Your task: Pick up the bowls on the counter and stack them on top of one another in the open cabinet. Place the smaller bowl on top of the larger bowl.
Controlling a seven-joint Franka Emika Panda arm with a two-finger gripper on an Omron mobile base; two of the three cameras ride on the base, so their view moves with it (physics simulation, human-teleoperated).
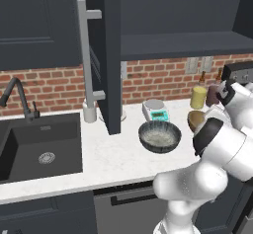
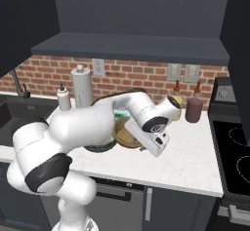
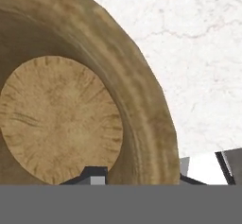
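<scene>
The smaller bowl (image 3: pixel 61 119) is held upright above the counter (image 3: pixel 198 53), mouth up; being round, it has no long axis to speak of. The hand view looks straight down into it, showing the pale grained disc of its floor and the thick tan rim, which the base views do not give. There one dark finger tip (image 3: pixel 94 175) stands inside the wall and the other outside, so the gripper (image 3: pixel 142 176) is pinched on the rim. The left base view shows a sliver of this bowl (image 1: pixel 195 120) behind the arm, right of the larger bowl (image 1: pixel 159 136), which rests mouth up in front of a white kitchen scale (image 1: pixel 155 110). A yellow jar (image 1: pixel 199 97) stands just behind. Above, the cabinet (image 1: pixel 183 44) stands with its door (image 1: pixel 106 55) swung out, silver bar handle (image 1: pixel 87 55) upright.
</scene>
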